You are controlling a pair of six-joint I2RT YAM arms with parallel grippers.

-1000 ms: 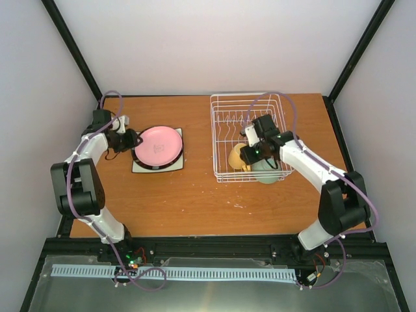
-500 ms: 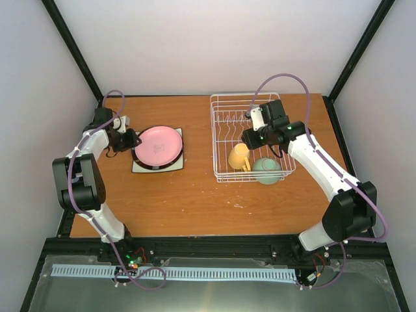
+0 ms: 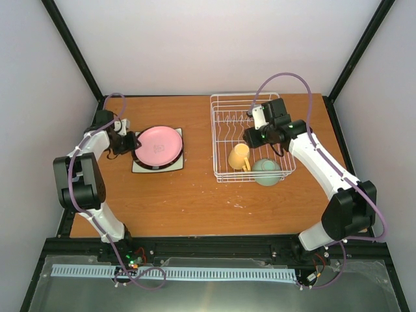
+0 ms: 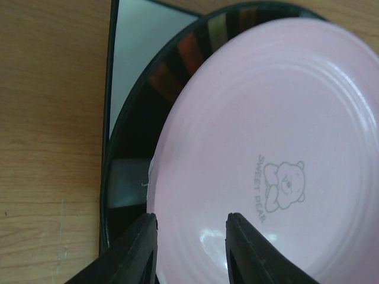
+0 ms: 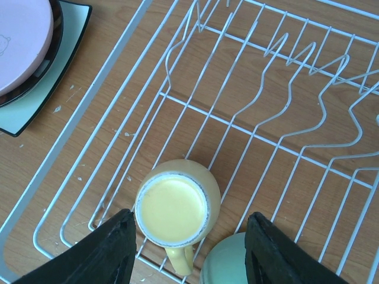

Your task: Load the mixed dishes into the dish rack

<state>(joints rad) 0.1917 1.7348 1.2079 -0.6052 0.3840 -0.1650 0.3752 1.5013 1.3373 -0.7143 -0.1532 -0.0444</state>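
Wood-brown desk beneath everything. Toward its far right corner, white wire dish rack, plate tines upright and unfilled.

Near the left edge, a stack of three: white square plate flat on the desk, black-rimmed plate on that, pink plate on top with a small bear mark showing.

Inside the rack, at its near edge, mint-green bowl toward the right corner; whether wholly inside, cannot tell. Just beside it on the left, yellow mug, mouth down, handle toward the near side.

Left gripper at the stack's left side, jaws partly closed astride the pink plate's rim, one finger outside the edge and one over the pink surface; pinching or merely flanking, cannot tell.

Right gripper above the rack, over the mug, jaws half open with nothing held, clear of mug and bowl.
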